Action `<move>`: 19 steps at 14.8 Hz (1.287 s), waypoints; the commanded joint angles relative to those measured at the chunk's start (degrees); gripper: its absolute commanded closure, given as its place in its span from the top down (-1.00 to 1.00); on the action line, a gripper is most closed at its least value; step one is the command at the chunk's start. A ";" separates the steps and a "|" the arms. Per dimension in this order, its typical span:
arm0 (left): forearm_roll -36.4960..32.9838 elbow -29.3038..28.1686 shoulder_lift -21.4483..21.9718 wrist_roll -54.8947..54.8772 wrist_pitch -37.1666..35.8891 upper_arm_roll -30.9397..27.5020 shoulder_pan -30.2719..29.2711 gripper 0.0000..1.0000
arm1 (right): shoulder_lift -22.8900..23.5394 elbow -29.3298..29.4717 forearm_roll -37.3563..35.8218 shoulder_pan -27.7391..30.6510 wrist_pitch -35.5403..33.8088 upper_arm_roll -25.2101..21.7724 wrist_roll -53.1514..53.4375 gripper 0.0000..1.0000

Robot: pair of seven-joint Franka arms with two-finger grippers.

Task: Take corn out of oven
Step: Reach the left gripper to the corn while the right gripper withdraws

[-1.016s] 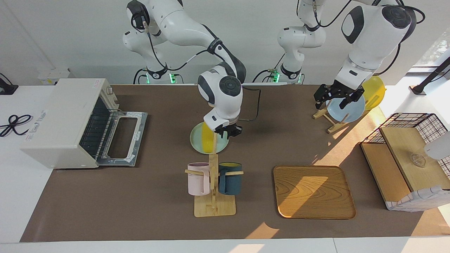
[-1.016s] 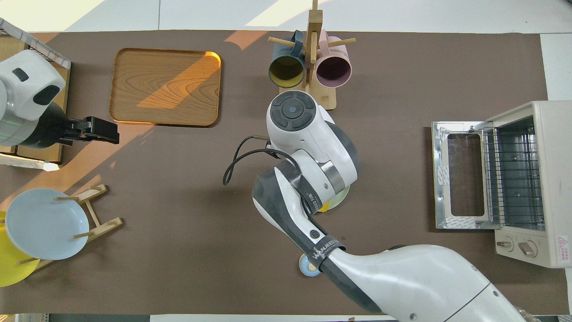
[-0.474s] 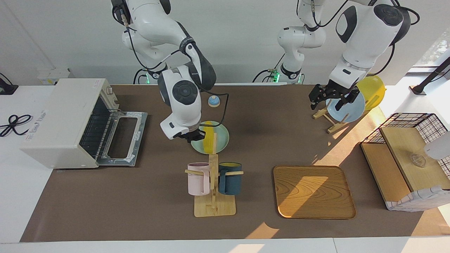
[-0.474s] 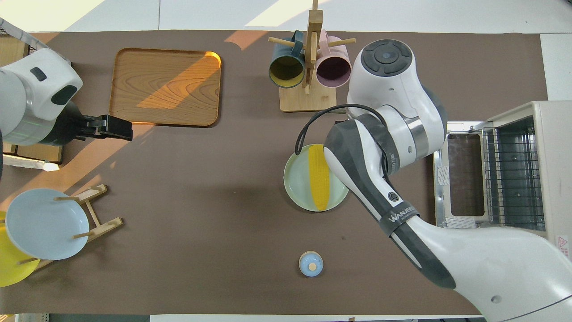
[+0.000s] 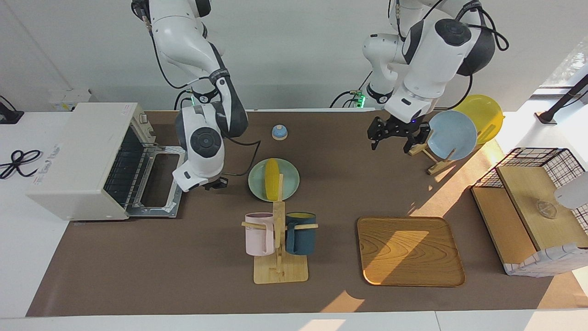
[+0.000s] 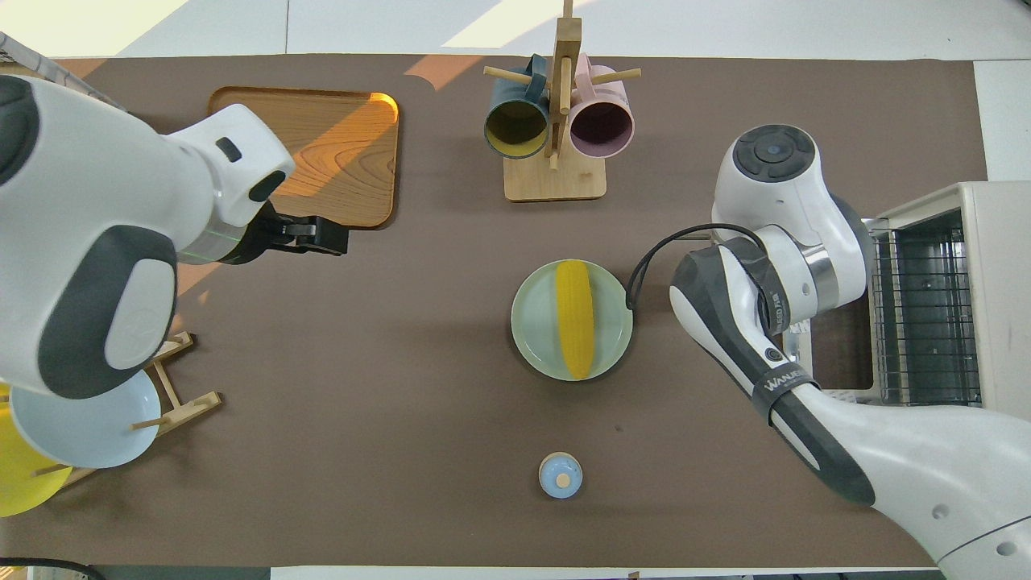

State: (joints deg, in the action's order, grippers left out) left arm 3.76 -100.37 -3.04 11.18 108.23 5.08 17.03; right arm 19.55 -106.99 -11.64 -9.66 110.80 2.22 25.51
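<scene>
Now bright yellow corn point(image 6: 575, 319) lengthwise on pale green plate point(image 6: 531, 338), right end effector point(image 5: 216, 184) closed empty.

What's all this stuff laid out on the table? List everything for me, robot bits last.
oven: one, white, door open, at the right arm's end
corn: one, yellow, lying on the green plate
green plate: one, pale green, mid-table
mug rack: one, wooden, holding a pink mug and a dark blue mug
tray: one, wooden, beside the mug rack
bell: one, blue, near the robots
plate stand: one, wooden, with a blue plate and a yellow plate
wire basket: one, black
right gripper: shut, empty, by the oven door
left gripper: open, empty, beside the plate stand
</scene>
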 commanded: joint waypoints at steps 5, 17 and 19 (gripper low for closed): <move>4.41 1.57 -11.54 6.30 15.07 -0.86 10.29 1.00 | -2.85 -8.93 -6.64 3.50 6.36 0.77 -1.78 -1.00; 2.49 10.20 -27.99 14.48 26.85 -1.30 22.17 1.00 | -2.76 0.28 -12.10 4.29 -9.87 0.94 -11.26 -1.00; 1.96 7.74 -27.90 15.97 30.53 -1.30 23.30 1.00 | -6.69 1.26 -11.39 5.52 -12.88 0.86 -16.69 -1.00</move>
State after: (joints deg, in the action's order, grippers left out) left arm 7.04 -90.62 -31.24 25.10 135.24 4.76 38.65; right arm 17.00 -107.17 -21.82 -6.41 100.81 3.45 15.04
